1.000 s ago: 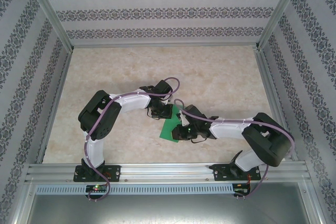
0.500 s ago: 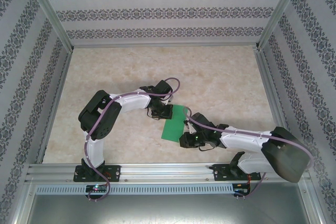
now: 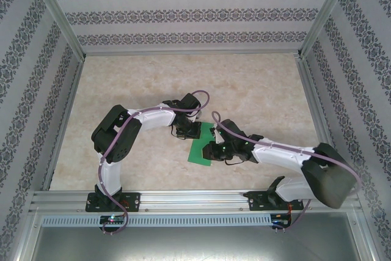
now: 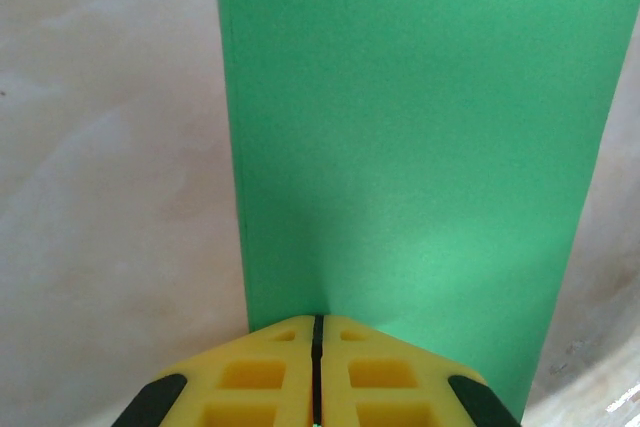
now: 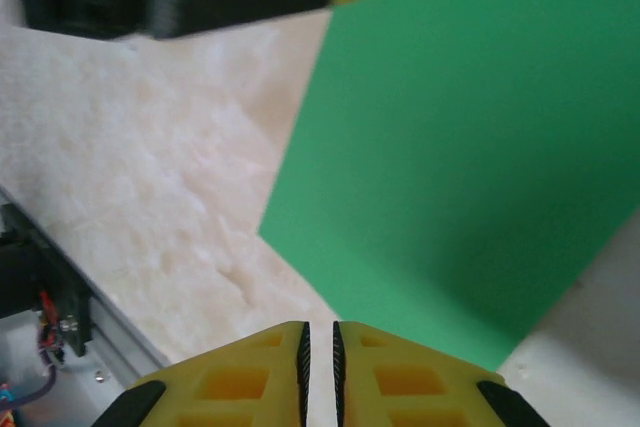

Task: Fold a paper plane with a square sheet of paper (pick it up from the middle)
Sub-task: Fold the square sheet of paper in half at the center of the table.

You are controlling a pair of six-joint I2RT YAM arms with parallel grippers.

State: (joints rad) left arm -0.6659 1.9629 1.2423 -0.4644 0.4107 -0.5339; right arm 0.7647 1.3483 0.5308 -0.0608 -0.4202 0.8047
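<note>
Right gripper (image 5: pixel 319 327) swings back to the near end of the green sheet (image 4: pixel 420 177) — jaws nearly closed, empty; left gripper (image 4: pixel 317 319), closed, sits at its far end.

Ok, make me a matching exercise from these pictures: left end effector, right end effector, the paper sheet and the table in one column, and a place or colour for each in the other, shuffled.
Column one
1. left end effector
2. right end effector
3. square sheet of paper
4. table

Column two
A. pale marbled beige
B. at the sheet's right edge in the top view
C. bright green
D. at the sheet's far end in the top view

Pairs: 1-D, 2-B, 3-C, 4-A
</note>
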